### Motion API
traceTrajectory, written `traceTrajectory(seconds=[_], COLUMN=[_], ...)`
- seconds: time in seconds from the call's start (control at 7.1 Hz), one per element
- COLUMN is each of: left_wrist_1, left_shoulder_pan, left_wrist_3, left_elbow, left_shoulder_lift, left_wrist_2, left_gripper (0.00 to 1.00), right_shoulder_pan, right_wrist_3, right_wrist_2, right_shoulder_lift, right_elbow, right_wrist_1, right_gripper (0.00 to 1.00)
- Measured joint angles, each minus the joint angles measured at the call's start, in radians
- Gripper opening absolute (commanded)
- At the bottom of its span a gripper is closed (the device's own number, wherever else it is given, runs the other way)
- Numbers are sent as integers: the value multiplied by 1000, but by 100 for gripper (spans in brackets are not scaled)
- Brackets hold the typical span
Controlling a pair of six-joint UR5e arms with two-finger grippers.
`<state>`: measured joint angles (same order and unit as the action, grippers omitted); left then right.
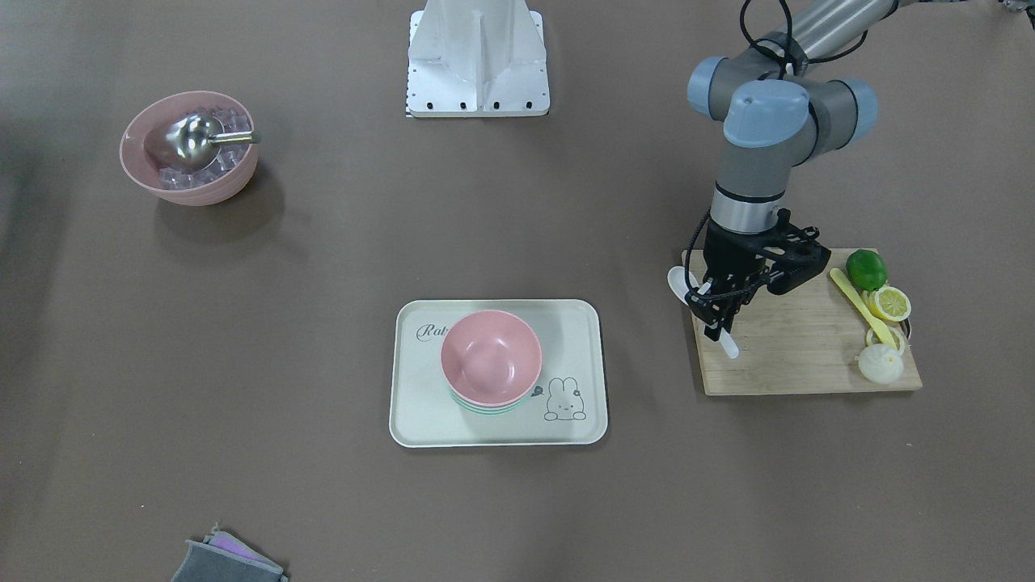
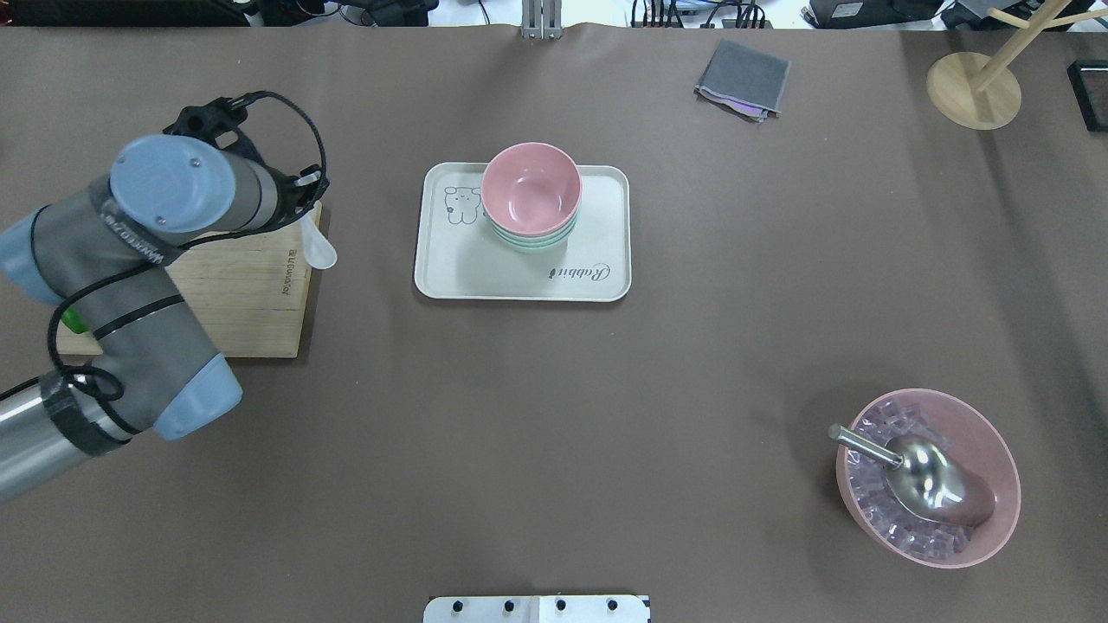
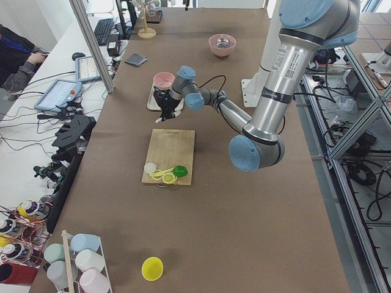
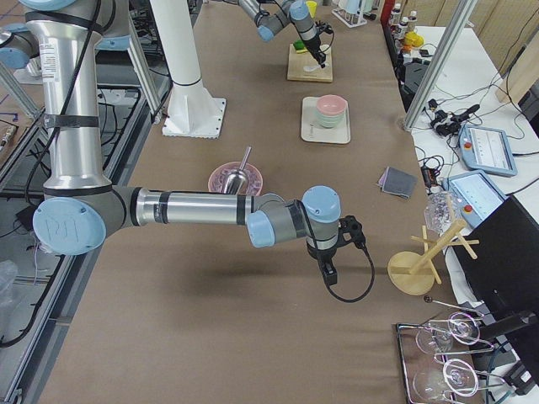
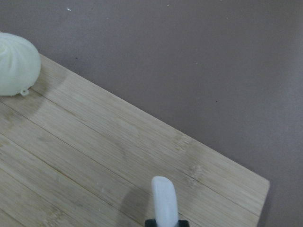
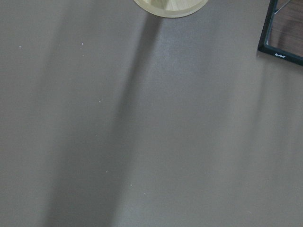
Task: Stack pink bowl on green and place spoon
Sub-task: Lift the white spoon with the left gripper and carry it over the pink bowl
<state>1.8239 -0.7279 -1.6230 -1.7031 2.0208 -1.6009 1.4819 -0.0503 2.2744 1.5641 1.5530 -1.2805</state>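
Fingers [image 1: 710,309] of left gripper [image 1: 716,322] clenched on slim white plastic spoon [image 1: 678,281], right of frame, over wooden cutting board [image 1: 808,364]. Suggest carrying it level to pink bowl [image 1: 491,356], already nested on green bowl [image 1: 485,408] at centre. Lower spoon inside, release low, avoid nudging stack.

Wooden cutting board [image 1: 796,360], lime [image 1: 866,269], lemon slice [image 1: 890,304], grey cloth [image 2: 743,76], metal scoop [image 1: 190,139]
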Motion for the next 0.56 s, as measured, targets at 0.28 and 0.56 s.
traceTrajectory(seconds=[0.28,0.56], left_wrist_1=[-161,-219], left_shoulder_pan=[0,9], left_wrist_3=[-84,-153], left_elbow=[32,198], left_shoulder_lift=[177,366], left_wrist_2=[3,54], left_gripper=[0,0], right_shoulder_pan=[4,17], right_wrist_3=[-7,-56], right_wrist_2=[-16,-24], right_shoulder_lift=[18,33], right_elbow=[1,-1], right_wrist_1=[-2,-10], right_gripper=[100,100])
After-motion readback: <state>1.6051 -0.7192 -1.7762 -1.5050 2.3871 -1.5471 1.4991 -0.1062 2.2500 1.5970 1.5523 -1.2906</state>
